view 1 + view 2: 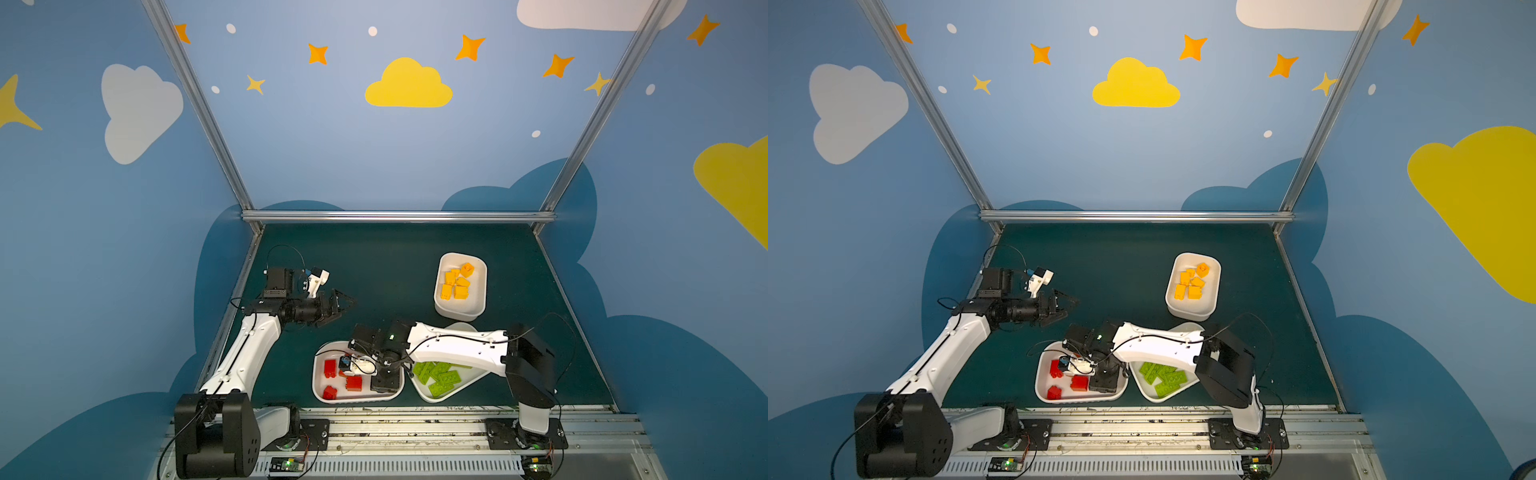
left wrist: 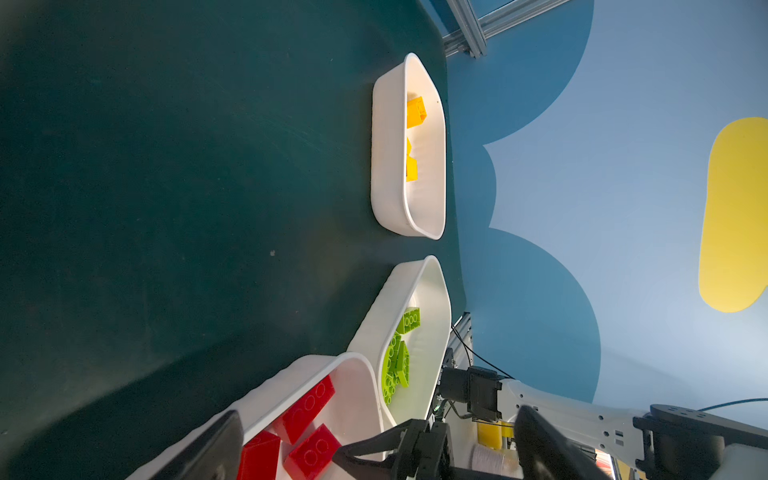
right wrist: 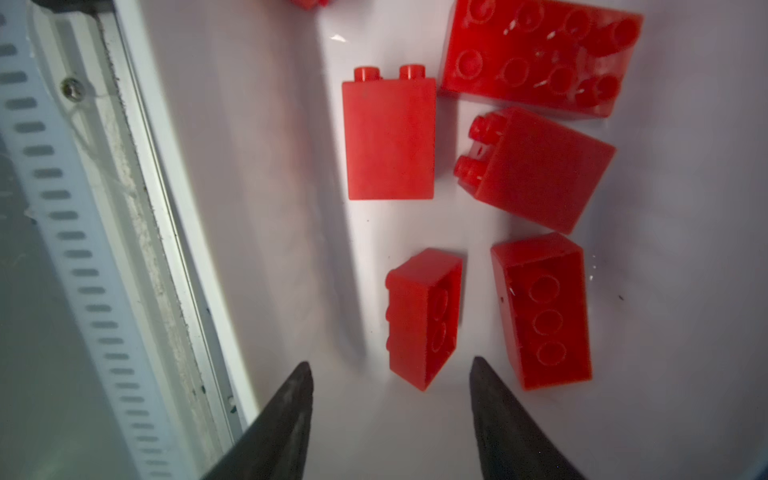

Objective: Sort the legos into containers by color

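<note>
The right gripper (image 3: pixel 390 361) hangs with its jaws apart and empty over the red tray (image 1: pixel 320 382) at the table's near edge. A small red brick (image 3: pixel 424 320) lies just beyond its tips, long axis along the fingers, among other red legos (image 3: pixel 390 141). The green tray (image 2: pixel 374 324) sits just beside. The yellow tray (image 1: pixel 478 286) is farther back on the right. The left gripper (image 1: pixel 347 308), spread wide and holding nothing, hovers near the left edge.

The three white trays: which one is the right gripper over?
The tray of red bricks: the right gripper hangs open over it. The green-brick tray sits beside it, and the yellow-orange-brick tray lies farther back.
</note>
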`<state>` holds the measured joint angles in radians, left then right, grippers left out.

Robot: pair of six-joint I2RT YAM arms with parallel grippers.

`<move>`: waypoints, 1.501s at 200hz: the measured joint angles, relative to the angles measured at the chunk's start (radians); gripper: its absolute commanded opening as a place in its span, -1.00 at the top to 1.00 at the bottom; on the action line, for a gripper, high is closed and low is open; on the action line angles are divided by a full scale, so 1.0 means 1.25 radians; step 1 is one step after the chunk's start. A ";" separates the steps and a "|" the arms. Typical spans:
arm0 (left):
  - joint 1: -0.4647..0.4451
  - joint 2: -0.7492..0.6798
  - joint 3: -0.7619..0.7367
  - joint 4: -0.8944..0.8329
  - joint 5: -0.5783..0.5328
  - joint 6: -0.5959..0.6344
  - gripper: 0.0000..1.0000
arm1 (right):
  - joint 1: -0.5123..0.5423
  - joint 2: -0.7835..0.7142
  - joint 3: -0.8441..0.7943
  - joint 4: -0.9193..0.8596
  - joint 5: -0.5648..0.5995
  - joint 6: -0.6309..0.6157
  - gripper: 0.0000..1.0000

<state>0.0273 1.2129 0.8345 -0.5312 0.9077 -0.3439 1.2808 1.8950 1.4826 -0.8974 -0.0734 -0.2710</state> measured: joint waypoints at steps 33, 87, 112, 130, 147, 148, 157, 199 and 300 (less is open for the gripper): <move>0.000 0.005 0.024 -0.028 -0.038 0.021 -0.99 | -0.061 -0.096 -0.006 0.001 -0.031 0.007 -0.45; 0.002 -0.051 0.079 -0.011 -0.159 0.087 -0.99 | -0.278 -0.385 -0.115 0.053 -0.031 0.069 -0.72; 0.003 -0.108 0.052 0.056 -0.236 0.123 -1.00 | -0.408 -0.478 -0.208 0.096 0.000 0.107 -0.78; 0.005 -0.148 0.007 0.121 -0.313 0.153 -1.00 | -0.500 -0.557 -0.301 0.149 0.031 0.114 -0.89; 0.011 -0.167 -0.053 0.196 -0.391 0.177 -1.00 | -0.581 -0.654 -0.405 0.218 0.066 0.114 -0.92; 0.012 -0.168 -0.059 0.202 -0.396 0.178 -1.00 | -0.585 -0.658 -0.410 0.221 0.067 0.114 -0.92; 0.019 -0.167 -0.097 0.249 -0.431 0.186 -0.99 | -0.629 -0.716 -0.474 0.272 0.091 0.114 -0.92; 0.036 -0.068 -0.208 0.414 -0.569 0.215 -0.99 | -0.851 -0.874 -0.743 0.531 0.157 0.146 -0.91; 0.045 0.132 -0.314 0.780 -0.667 0.233 -1.00 | -1.078 -0.611 -0.873 0.890 0.178 0.316 -0.91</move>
<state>0.0834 1.3785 0.4419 0.4438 0.0746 -0.0525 -0.0669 1.1313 0.3920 0.2146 0.1493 0.1242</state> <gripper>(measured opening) 0.997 0.953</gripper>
